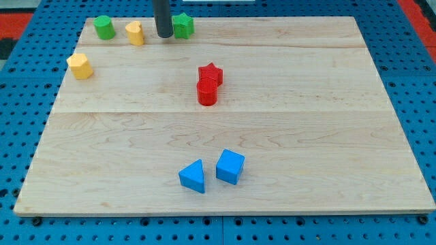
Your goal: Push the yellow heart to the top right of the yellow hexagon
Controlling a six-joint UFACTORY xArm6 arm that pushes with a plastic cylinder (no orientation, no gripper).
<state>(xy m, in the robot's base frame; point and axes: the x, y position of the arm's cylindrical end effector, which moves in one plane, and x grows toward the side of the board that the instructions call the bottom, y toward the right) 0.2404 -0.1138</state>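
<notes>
Board: you've got a pale wood-grain tabletop [306,102] on blue pegboard [415,82].
Yellow heart [135,32]: near the view's top left, up and right of the yellow hexagon [80,66].
My tip [164,35]: plain dark rod, no jaws on it, between the heart and the green star [182,25], probably touching neither.
Others: green cylinder [104,27], red star [210,73] touching red cylinder [207,92], blue triangle [193,176], blue cube [229,167].

This looks like a robotics lab bench: a pale wooden board [272,136] lies on a blue perforated mounting plate [20,136] (regular rows of holes), with what may be red matting [27,13] at the view's top corners.
</notes>
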